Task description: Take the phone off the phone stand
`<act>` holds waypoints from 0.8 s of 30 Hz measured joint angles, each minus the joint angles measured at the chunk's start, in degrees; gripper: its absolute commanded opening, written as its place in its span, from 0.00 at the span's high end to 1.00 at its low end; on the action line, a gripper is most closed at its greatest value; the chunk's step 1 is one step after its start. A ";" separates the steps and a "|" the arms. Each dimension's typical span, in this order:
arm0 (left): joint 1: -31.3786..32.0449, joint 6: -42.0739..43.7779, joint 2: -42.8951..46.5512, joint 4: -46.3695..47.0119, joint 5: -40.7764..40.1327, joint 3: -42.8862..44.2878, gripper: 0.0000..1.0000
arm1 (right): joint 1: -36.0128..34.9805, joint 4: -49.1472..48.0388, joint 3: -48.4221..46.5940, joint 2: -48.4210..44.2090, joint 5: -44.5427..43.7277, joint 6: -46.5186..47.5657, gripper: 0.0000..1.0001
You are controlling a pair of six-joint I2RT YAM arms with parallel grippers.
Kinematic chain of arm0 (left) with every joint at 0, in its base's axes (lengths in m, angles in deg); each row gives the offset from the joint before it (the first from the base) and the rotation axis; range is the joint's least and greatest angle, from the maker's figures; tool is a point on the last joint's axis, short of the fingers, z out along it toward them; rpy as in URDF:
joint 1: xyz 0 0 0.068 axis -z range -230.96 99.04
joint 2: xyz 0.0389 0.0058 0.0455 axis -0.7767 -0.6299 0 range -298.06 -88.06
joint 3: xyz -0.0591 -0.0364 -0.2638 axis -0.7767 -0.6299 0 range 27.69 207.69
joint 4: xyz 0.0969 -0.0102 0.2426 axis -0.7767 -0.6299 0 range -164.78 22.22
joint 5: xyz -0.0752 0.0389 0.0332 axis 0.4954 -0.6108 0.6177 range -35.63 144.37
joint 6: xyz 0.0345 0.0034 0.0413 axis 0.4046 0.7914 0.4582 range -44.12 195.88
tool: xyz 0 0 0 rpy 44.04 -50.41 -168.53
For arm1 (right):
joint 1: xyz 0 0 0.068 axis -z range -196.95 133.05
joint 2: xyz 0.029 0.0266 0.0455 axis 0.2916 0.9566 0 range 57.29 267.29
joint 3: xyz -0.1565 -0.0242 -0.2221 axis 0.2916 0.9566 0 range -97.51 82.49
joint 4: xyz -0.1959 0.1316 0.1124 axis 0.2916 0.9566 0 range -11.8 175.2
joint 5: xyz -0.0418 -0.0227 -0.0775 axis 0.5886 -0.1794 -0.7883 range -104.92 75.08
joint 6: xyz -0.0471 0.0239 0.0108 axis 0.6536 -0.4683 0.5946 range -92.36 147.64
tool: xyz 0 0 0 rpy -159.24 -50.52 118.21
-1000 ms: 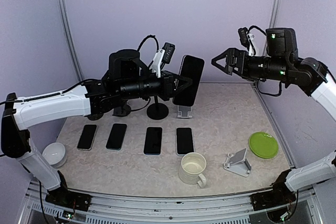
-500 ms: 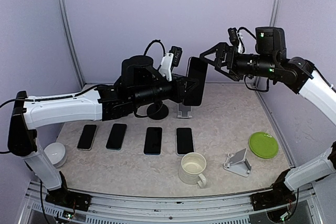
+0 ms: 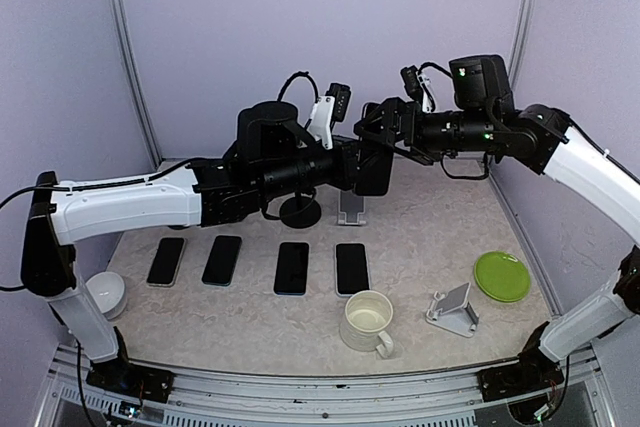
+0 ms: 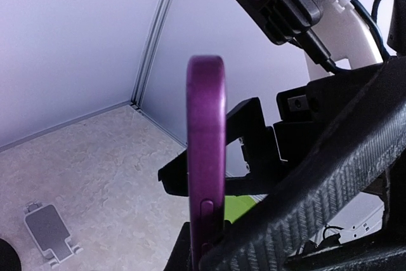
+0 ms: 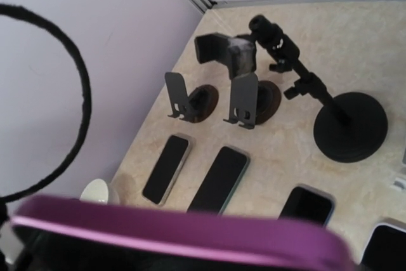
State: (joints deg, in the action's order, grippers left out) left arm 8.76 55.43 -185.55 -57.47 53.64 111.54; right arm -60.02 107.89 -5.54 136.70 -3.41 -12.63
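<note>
Our left end effector [image 3: 348, 168] grips the purple phone [image 3: 373, 167] in mid-air above the phone stand [image 3: 350, 210], our right end effector [image 3: 374, 126] spread wide just beside it; we reckon those jaws should square on the edges before any letting go.

Lilac walls [image 3: 300, 7], beige marbled tabletop [image 3: 420, 237]

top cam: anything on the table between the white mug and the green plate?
Yes. In the top view a small grey phone stand sits between the white mug and the green plate. It is empty and touches neither.
</note>
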 measured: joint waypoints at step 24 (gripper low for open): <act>1.53 1.99 -2.60 -1.36 -6.16 2.64 0.76 | 0.70 5.51 -4.48 2.75 -4.31 -1.33 0.64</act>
State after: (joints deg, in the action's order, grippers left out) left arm 10.29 57.42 -188.15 -58.83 47.47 114.19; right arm -59.32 113.40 -10.02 139.46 -7.72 -13.96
